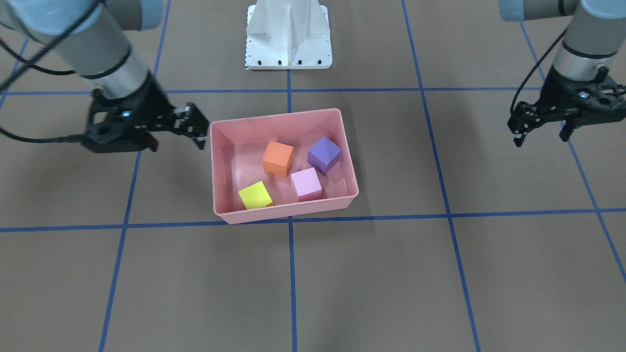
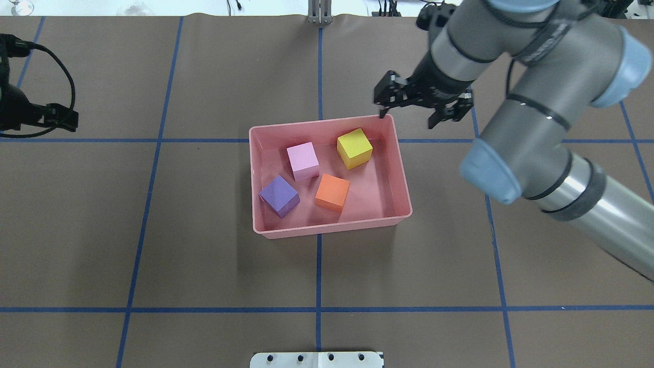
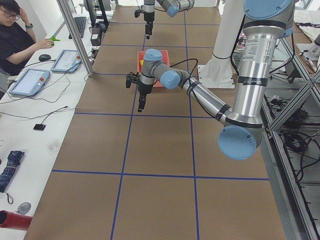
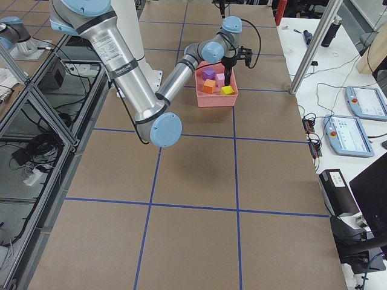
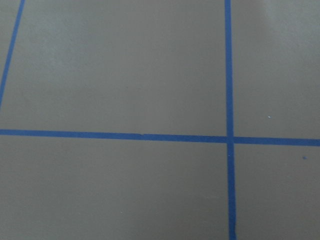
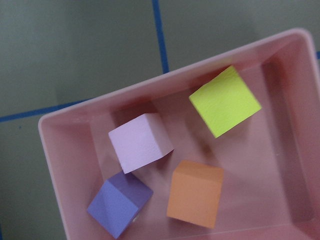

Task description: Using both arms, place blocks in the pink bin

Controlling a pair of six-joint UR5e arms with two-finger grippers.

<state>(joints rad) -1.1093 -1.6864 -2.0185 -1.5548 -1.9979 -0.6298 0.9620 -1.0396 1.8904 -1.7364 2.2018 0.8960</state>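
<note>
The pink bin sits mid-table with all of the blocks inside it: yellow, light pink, purple and orange. My right gripper hangs open and empty just outside the bin's far right corner, one finger close above the rim. Its wrist view looks down on the bin with the yellow block nearest. My left gripper is open and empty, far off to the bin's side over bare table. The left wrist view holds only tabletop.
Blue tape lines grid the brown table. The white fixed pedestal stands behind the bin on the robot's side. A person sits at a side desk with tablets beyond the table's far edge.
</note>
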